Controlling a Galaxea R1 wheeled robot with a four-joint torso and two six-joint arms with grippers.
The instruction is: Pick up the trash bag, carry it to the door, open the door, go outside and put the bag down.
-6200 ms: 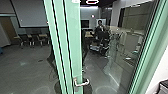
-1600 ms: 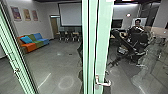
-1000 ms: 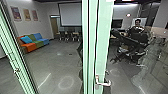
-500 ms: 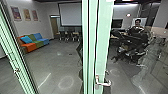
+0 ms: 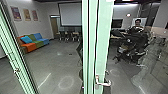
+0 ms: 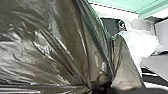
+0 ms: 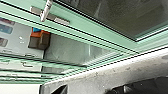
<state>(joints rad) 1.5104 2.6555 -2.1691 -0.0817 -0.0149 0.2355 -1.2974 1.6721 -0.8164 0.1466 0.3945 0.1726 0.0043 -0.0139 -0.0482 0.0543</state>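
One trash bag (image 6: 50, 45) is pinched by the left gripper (image 6: 100, 89); the right gripper's state I can't tell. In the door's (image 5: 104, 50) glass, a dark shape (image 5: 136, 45) by the person (image 5: 138, 23) has bunched up.

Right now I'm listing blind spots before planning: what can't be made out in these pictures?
- What is inside the trash bag: left wrist view, hidden by its dark plastic.
- The bag's full outline: left wrist view, cut off by the picture's edge.
- The foot of the door: head view, cut off by the bottom edge.
- Details of the posters: head view, too small and blurred.
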